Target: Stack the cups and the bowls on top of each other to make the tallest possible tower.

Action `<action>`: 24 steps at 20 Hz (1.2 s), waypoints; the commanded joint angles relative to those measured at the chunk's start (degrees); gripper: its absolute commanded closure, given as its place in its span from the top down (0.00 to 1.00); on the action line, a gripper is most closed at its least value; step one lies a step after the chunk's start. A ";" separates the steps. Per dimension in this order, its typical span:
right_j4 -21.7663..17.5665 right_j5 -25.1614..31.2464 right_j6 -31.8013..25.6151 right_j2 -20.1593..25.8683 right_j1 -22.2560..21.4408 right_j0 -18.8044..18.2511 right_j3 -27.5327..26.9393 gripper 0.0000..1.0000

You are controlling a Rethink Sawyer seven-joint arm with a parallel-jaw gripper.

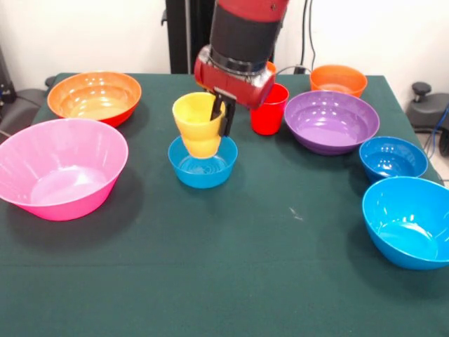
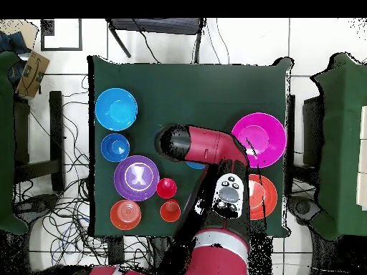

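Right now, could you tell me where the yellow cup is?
In the front view, the yellow cup is held mid-table just above a small blue bowl, left of the red cup, with the end effector at its rim.

The table [image 1: 231, 281] is covered with a dark green cloth, matt and a little fuzzy, with small pale specks. All the bowls look like smooth, glossy plastic: the large pink bowl [image 1: 59, 168] shines on its inner wall, and the purple bowl [image 1: 331, 121] and the large blue bowl [image 1: 410, 221] show bright reflections. The yellow cup [image 1: 198, 116] and the red cup [image 1: 269, 111] are plain smooth plastic with a softer shine. The arm's red shell [image 1: 235, 77] is glossy hard plastic, its black band matt.
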 commanded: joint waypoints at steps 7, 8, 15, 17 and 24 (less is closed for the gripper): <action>-4.20 -7.66 -2.43 10.68 8.06 -3.58 -0.81 0.00; -4.38 -8.03 -2.39 10.75 8.16 -3.62 -0.64 0.00; -4.69 -8.27 -1.42 9.99 7.77 -3.01 -0.31 0.00; -4.74 -7.74 -1.33 9.88 7.47 -2.95 -0.26 0.00; -4.63 -6.89 -0.74 9.39 6.62 -2.45 0.47 0.00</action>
